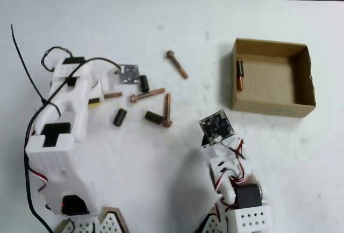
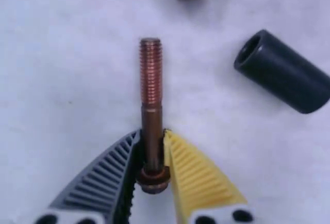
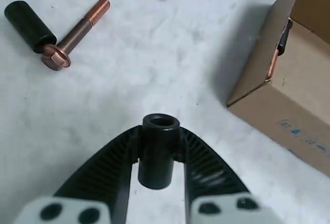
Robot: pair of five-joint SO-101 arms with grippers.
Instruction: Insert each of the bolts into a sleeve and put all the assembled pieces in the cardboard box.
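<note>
My left gripper (image 2: 152,144) is shut on a copper bolt (image 2: 151,105) just above its head, with the threaded end pointing away over the table; in the high view this bolt (image 1: 113,95) sticks out toward the loose parts. My right gripper (image 3: 160,141) is shut on an upright black sleeve (image 3: 159,152), its bore facing up. Three more bolts (image 1: 176,64) (image 1: 147,94) (image 1: 167,109) and three black sleeves (image 1: 144,83) (image 1: 119,117) (image 1: 153,117) lie mid-table. The cardboard box (image 1: 301,77) at the right holds one assembled piece (image 1: 239,74).
The small square board at the left arm is its wrist camera. Black cables (image 1: 27,77) trail across the left side of the table. The right arm (image 1: 228,163) stands at the front middle, left of the box. A black sleeve (image 2: 281,72) lies close beside the held bolt.
</note>
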